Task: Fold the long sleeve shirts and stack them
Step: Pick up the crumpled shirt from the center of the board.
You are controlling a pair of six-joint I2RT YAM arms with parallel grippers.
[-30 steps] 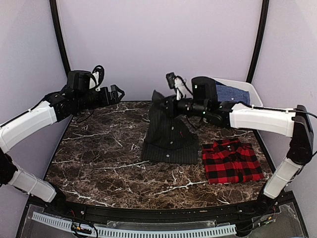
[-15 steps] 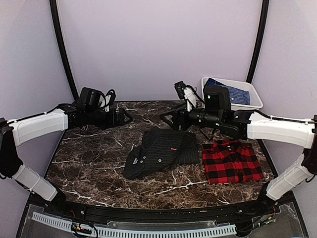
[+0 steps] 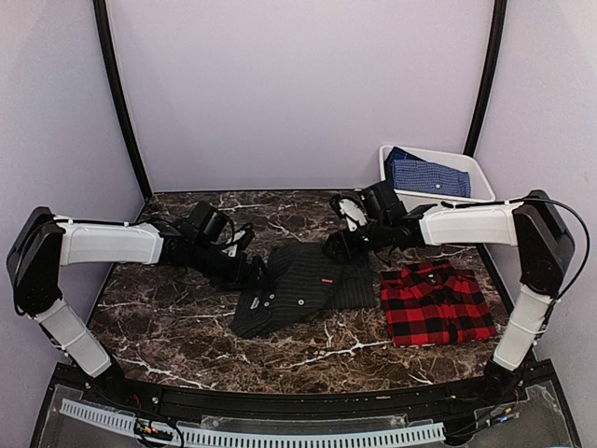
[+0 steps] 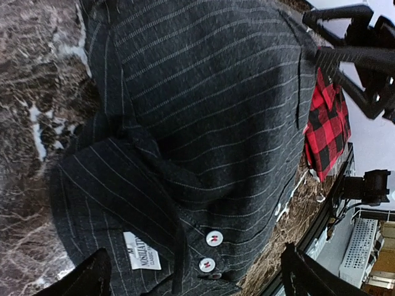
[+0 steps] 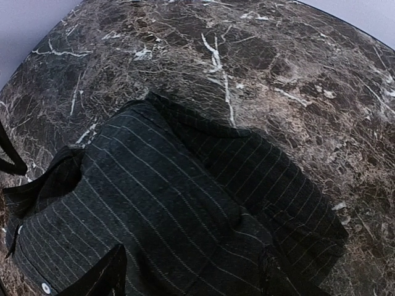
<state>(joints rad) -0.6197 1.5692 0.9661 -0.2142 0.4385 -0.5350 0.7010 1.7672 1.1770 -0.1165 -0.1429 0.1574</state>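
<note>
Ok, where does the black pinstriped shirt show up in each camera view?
Top external: pinstriped shirt mid-picture, left of the red plaid shirt.
Left wrist: fills most of the frame, buttons at the bottom.
Right wrist: lower half of the frame.
Shared landmark: the marble tabletop beside it in all three.

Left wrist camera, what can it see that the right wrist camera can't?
Only the left wrist view shows the red-and-black plaid cloth shirt and a small white label. Only the right wrist view shows a wide bare sweep of the brown marble table. Both show the charcoal pinstriped cloth shirt lying on that table.
</note>
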